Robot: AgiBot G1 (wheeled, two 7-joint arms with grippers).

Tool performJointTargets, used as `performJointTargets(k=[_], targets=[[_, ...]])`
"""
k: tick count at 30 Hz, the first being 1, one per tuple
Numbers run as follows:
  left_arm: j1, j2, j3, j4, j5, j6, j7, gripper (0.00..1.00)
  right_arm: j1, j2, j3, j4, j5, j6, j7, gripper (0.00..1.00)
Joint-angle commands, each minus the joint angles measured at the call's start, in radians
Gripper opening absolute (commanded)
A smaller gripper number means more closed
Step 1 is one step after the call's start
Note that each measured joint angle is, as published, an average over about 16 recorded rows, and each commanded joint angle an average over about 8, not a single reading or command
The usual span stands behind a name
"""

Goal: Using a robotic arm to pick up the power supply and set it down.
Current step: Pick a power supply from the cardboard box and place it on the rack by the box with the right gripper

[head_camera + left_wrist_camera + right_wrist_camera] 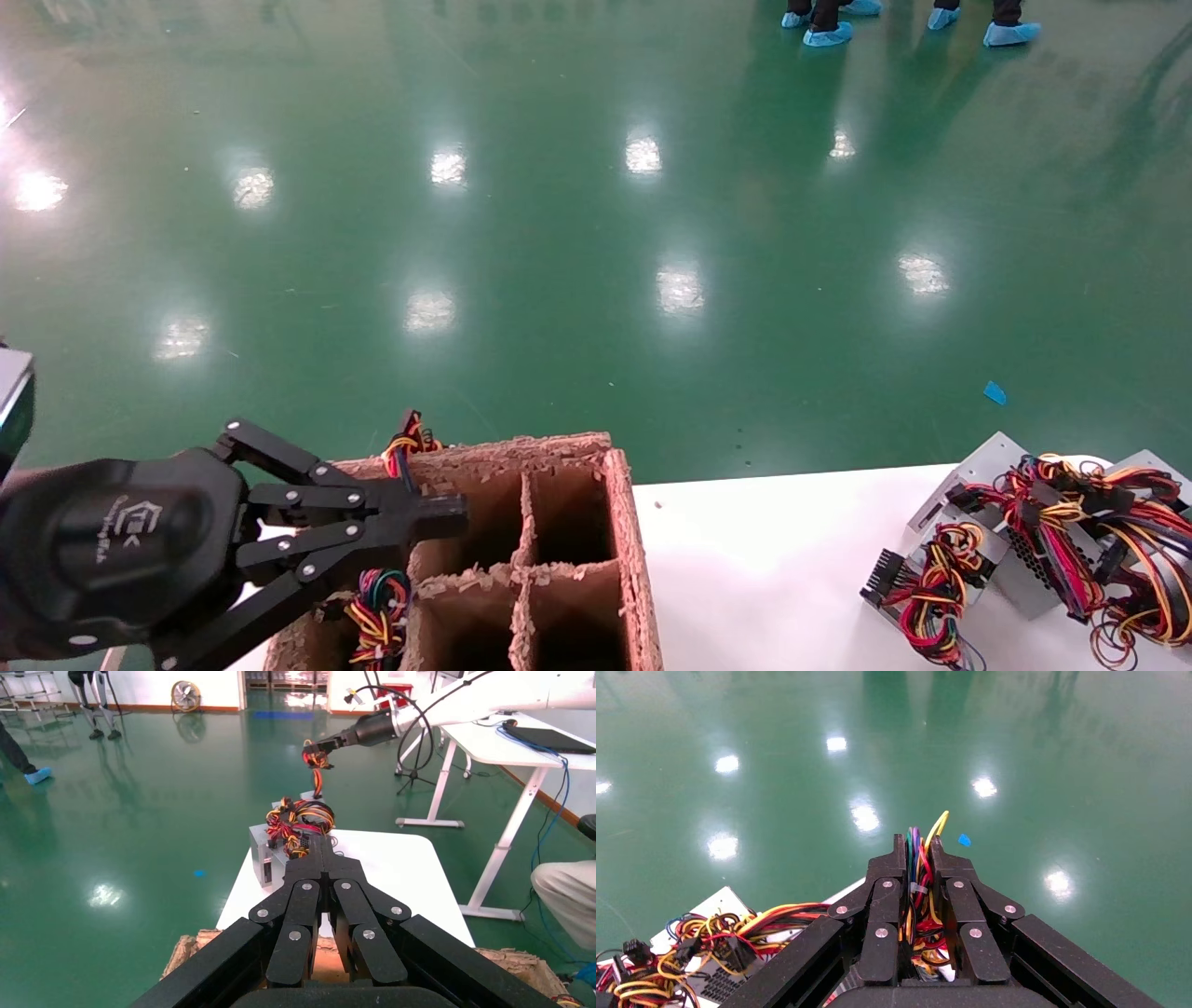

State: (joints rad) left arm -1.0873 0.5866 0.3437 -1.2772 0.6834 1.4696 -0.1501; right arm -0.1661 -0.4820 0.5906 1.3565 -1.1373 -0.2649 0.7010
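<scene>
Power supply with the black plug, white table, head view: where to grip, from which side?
Probably take the power supply by its red-yellow-black wire loop behind the plug, from above: the loop arches up, and another unit crowds its right. The right gripper is shut on a multicolour bundle; the left gripper hangs shut over the crate.

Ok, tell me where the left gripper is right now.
Head view: the left gripper is low on the robot's left, shut and empty, tips above the left part of the cardboard crate, near the coloured wires poking from its far edge.
</scene>
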Motion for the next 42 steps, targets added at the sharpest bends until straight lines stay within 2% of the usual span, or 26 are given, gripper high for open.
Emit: performJointTargets(k=[1,14,15,22,23,32,42], targets=[[0.000,0.000,0.000,0.000,0.000,0.000,0.000,0.00,0.033,0.005,-0.045,-0.001,-0.002,0.019,0.005,0.00],[0.000,0.000,0.000,0.000,0.000,0.000,0.000,0.00,0.068,0.011,-0.140,0.000,-0.016,0.079,0.035,0.00],[0.000,0.000,0.000,0.000,0.000,0.000,0.000,0.00,0.068,0.012,-0.143,0.000,-0.017,0.081,0.037,0.06],[0.000,0.000,0.000,0.000,0.000,0.000,0.000,0.00,0.047,0.022,-0.149,0.001,-0.023,0.099,0.049,0.93],[0.000,0.000,0.000,0.000,0.000,0.000,0.000,0.00,0.043,0.024,-0.147,0.001,-0.024,0.101,0.050,1.00],[0.000,0.000,0.001,0.000,0.000,0.000,0.000,0.00,-0.010,0.032,-0.110,0.005,-0.033,0.109,0.051,1.00],[0.000,0.000,0.001,0.000,-0.001,0.000,0.000,0.00,-0.075,0.013,-0.028,0.008,-0.028,0.077,0.041,1.00]])
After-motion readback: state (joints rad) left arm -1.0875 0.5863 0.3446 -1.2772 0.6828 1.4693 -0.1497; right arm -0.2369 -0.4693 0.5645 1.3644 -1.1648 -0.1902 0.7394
